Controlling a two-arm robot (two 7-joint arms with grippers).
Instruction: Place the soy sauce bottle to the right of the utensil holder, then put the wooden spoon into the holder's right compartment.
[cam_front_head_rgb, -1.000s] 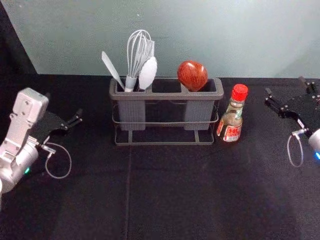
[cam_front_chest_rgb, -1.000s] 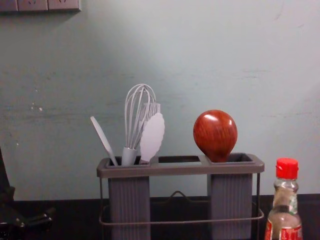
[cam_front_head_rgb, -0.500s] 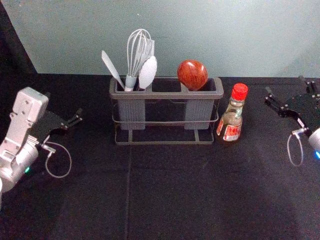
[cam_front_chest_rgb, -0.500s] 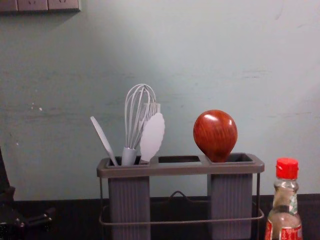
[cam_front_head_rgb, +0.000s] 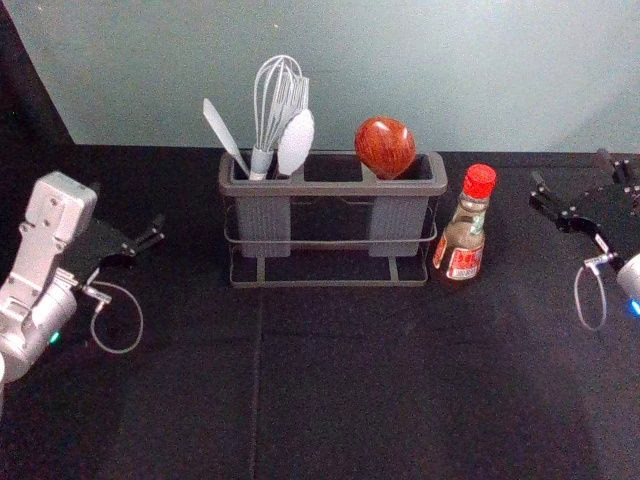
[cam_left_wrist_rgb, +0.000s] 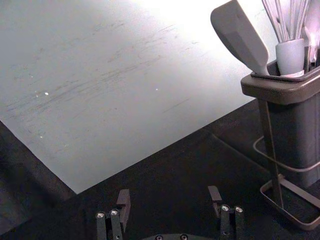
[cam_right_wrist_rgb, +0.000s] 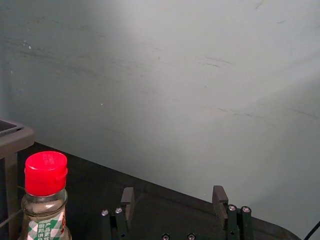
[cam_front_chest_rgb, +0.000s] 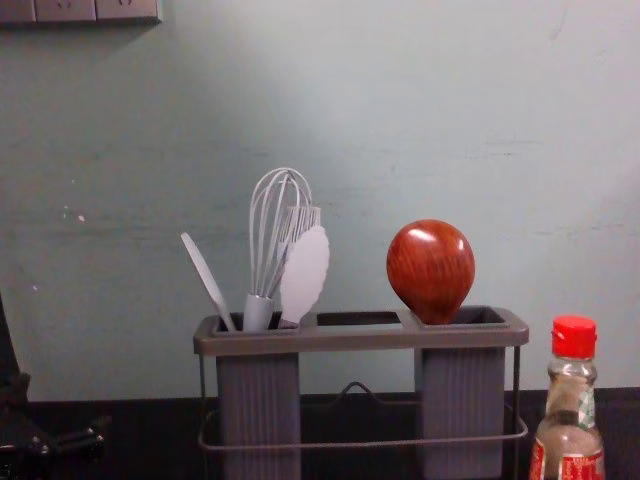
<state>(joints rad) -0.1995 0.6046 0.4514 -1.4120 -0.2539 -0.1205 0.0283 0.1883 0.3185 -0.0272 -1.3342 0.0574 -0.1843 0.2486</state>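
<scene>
Movement: basically none since the earlier frames, both arms and all the task stuff look parked
Soy sauce bottle (cam_front_head_rgb: 462, 235): upright, just beside the right end of the utensil holder (cam_front_head_rgb: 335, 189)
Wooden spoon (cam_front_head_rgb: 385, 146): standing in the right compartment, bowl up
Left tool (cam_left_wrist_rgb: 169, 192): 2 fingers apart, nothing between them, off to the holder's left
Right tool (cam_right_wrist_rgb: 173, 191): same deal, fingers apart and holding nothing, out to the bottle's right
Task status: both placements look done imo, so I'd just leave it alone; a stray bump to the bottle is the main risk
Surface (cam_front_head_rgb: 340, 400): black cloth, with a crease down the middle
Room: scuffed pale wall (cam_front_head_rgb: 400, 60) behind, socket panel (cam_front_chest_rgb: 80, 10) up top left
</scene>
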